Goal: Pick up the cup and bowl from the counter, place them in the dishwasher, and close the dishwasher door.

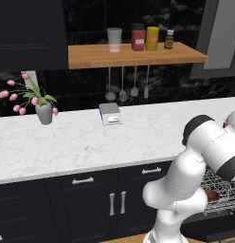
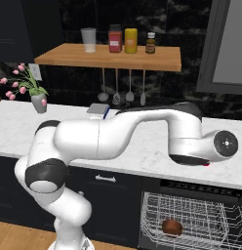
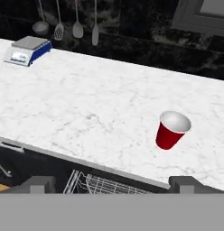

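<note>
The red cup [image 3: 171,131] stands upright on the white marble counter [image 3: 86,103], near its front edge, white inside showing. My gripper [image 3: 112,185] hovers above and in front of it, open, with its two dark fingertips [image 3: 39,184] wide apart and nothing between them. In the right base view the hand [image 2: 224,144] hangs over the counter [image 2: 142,146] at the right, above the dishwasher. The dishwasher's wire rack [image 2: 201,215] is pulled out, and the dark reddish-brown bowl [image 2: 171,227] lies in it; the bowl [image 1: 212,195] also shows behind my arm. The dishwasher door is folded down open.
A small scale [image 1: 110,114] sits mid-counter by the wall, and a grey vase of pink flowers [image 1: 43,113] at the left. Utensils [image 1: 123,90] hang under a wooden shelf [image 1: 133,55] holding a tumbler and jars. Handled cabinet drawers [image 1: 84,180] run below the counter.
</note>
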